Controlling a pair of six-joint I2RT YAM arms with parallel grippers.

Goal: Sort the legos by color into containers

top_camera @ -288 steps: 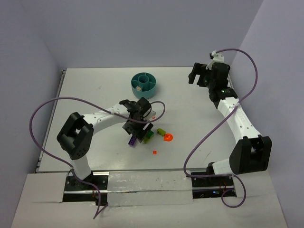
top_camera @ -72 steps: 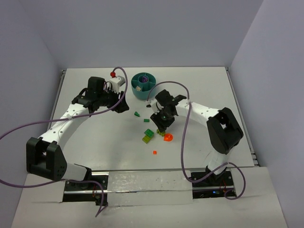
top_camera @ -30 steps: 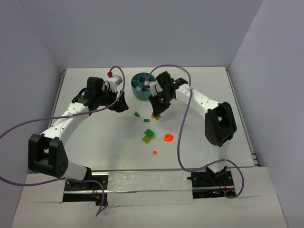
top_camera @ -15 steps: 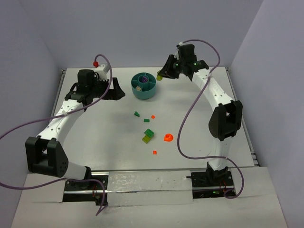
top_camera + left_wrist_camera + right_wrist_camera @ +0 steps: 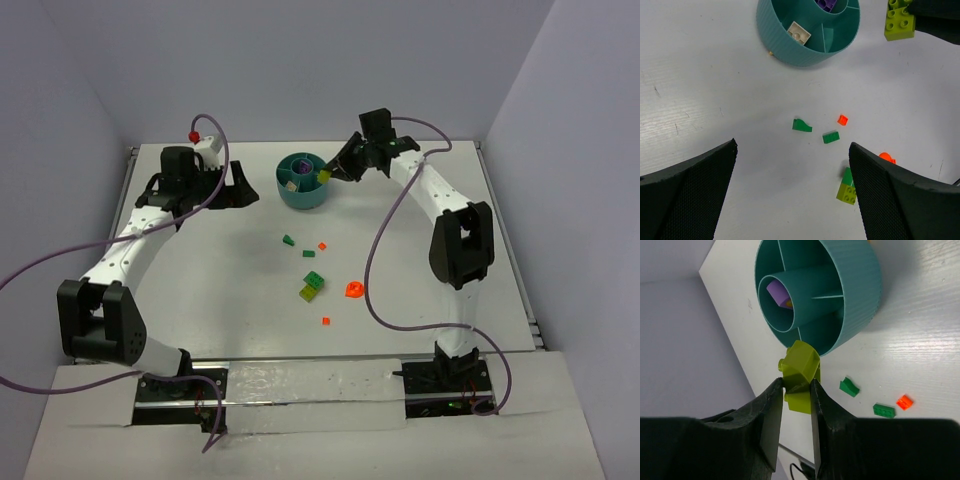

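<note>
The round teal bowl (image 5: 303,181) with its wedge containers stands at the back middle. Its hub holds a purple lego (image 5: 777,292), and one wedge holds a whitish piece (image 5: 799,34). My right gripper (image 5: 333,174) is shut on a lime lego (image 5: 800,371) and hovers at the bowl's right rim. To the left of the bowl, my left gripper (image 5: 244,189) is open and empty. On the table lie two dark green legos (image 5: 801,125) (image 5: 830,137), a small orange-red one (image 5: 842,119), a green-and-lime pair (image 5: 313,285), an orange-red round piece (image 5: 353,289) and an orange-red bit (image 5: 325,320).
The loose legos are scattered between the bowl and the arm bases. Grey walls close the table at the back and sides. Purple cables loop over both arms.
My right gripper has carried the lime lego from the middle of the table up to the bowl's right rim. My left arm has drawn back to the bowl's left.
</note>
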